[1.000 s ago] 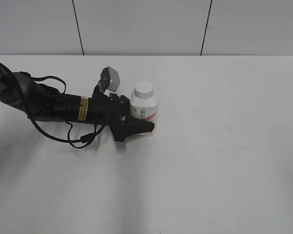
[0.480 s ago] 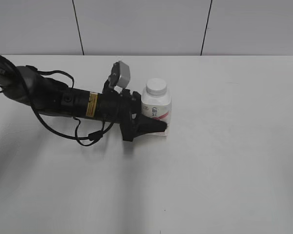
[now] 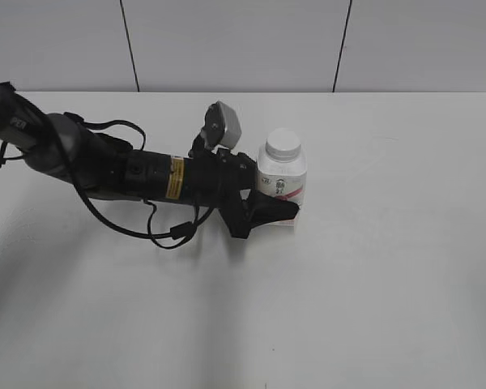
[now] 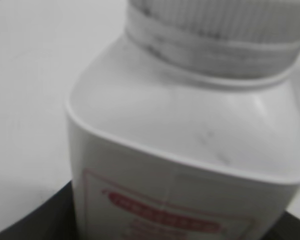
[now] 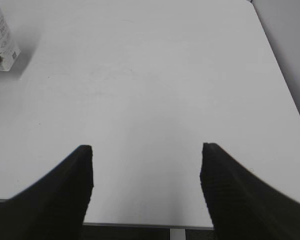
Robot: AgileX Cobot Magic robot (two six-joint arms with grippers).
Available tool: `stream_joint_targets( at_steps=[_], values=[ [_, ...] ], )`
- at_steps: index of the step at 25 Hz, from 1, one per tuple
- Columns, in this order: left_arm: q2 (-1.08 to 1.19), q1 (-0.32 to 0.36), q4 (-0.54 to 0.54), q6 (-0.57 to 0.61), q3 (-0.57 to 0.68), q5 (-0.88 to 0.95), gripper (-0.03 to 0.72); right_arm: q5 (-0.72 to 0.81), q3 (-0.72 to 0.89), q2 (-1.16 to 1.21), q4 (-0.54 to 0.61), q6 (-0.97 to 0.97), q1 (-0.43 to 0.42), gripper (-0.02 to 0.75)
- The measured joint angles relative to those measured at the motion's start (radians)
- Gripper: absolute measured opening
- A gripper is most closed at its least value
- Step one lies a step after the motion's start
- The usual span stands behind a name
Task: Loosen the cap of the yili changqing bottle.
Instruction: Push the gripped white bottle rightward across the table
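The yili changqing bottle (image 3: 283,185), white with a pink-red label, stands upright on the white table. Its white ribbed cap (image 3: 283,143) is on the neck. My left gripper (image 3: 279,201) reaches in low from the left and is shut on the bottle's lower body, one black finger in front and the other hidden behind. The left wrist view is filled by the bottle (image 4: 190,150) and the cap (image 4: 215,25). My right gripper (image 5: 146,150) is open and empty, far from the bottle (image 5: 2,35), which shows at the top left of its view. The right arm is out of the exterior view.
The white table (image 3: 373,284) has nothing else on it. A grey panelled wall (image 3: 227,40) stands behind its far edge. The left arm's cables (image 3: 166,231) loop onto the table. The table's near edge (image 5: 145,225) lies just under the right gripper.
My left arm has moved to the right across the table with the bottle held upright in its gripper. The cap stays on the bottle.
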Motion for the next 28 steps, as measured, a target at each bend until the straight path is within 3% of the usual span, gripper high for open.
stream_joint_targets(
  at_steps=[7,13,28],
  values=[
    [0.011,0.000,-0.095,0.118,0.098,-0.001,0.441,0.000,0.000,0.000,0.000,0.000,0.000,0.533],
    [0.048,0.001,-0.138,0.150,0.112,-0.044,0.440,-0.001,0.000,0.000,0.000,0.000,0.000,0.533],
    [0.052,0.011,-0.135,0.180,0.112,-0.072,0.440,-0.001,0.000,0.000,0.000,0.000,0.000,0.533]
  ],
)
